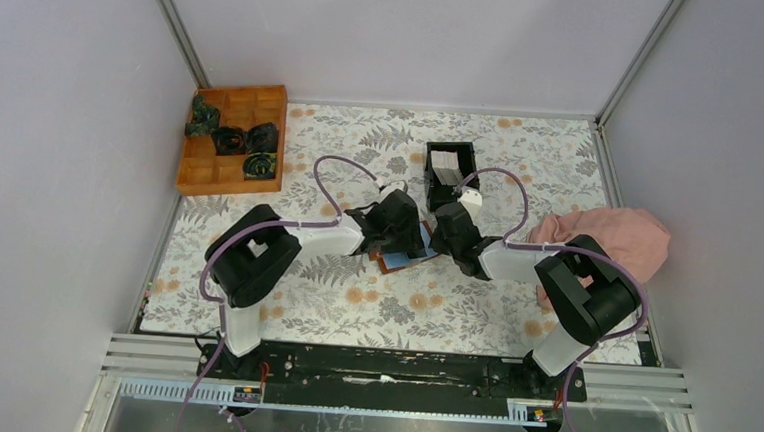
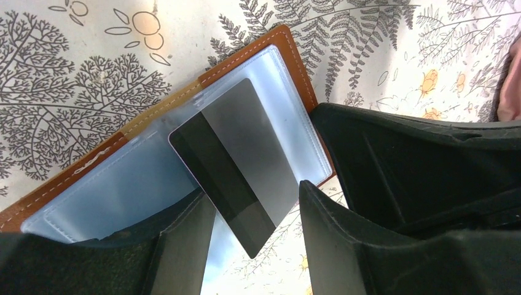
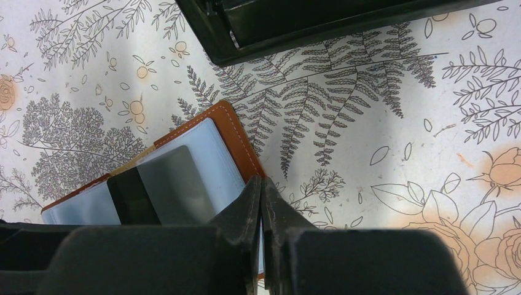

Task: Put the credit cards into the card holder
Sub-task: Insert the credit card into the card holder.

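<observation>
Grey card [image 2: 246,153], dark-striped, lies loose between the parted fingers of your left gripper [image 2: 255,196], over the holder's [image 2: 289,55] clear sleeve [image 2: 123,184].
Your right gripper [image 3: 263,187] is clenched, its tips pressed together at the holder's right edge; you can't tell if they pinch a sleeve. Both arms bend inward and meet mid-table above the open holder: stitched tan leather, glossy plastic pockets, flat on the floral cloth [image 2: 74,80].

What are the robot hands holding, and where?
Right gripper pinches the card holder at its edge. Left gripper flanks the credit card near its end; grip cannot be told.
</observation>
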Motion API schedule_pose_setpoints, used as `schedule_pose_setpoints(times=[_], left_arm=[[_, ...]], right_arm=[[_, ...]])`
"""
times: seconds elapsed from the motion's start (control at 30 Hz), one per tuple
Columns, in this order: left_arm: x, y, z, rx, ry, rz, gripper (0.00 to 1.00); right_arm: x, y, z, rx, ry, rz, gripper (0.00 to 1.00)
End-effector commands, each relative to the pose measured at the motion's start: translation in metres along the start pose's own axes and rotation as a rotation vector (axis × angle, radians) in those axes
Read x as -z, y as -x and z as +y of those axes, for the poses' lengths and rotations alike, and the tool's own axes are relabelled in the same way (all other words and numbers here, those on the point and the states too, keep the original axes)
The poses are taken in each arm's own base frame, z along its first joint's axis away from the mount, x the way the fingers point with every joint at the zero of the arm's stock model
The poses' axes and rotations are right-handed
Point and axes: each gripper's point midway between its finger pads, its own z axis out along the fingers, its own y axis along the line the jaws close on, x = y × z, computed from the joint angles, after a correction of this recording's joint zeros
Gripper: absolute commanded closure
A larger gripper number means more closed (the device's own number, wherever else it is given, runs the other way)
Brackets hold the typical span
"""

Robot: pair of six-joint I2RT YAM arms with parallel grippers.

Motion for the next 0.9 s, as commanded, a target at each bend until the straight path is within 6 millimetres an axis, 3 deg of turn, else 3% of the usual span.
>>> schedule_pose_setpoints(times=[0.0, 0.5, 0.87], left_arm=[[-0.010, -0.067, 0.080, -0.085, 0.256, 0.252, 0.40], [-0.029, -0.091, 0.070, -0.064, 0.183, 0.391, 0.40], [-0.031, -0.105, 0.058, -0.024, 0.107, 0.450, 0.40]], right_arm=[[0.003, -0.053, -0.035, 0.076, -0.083, 0.180, 0.95], [0.002, -0.054, -0.032, 0.079, -0.070, 0.190, 0.95], [0.001, -0.053, -0.029, 0.074, -0.067, 0.196, 0.94]])
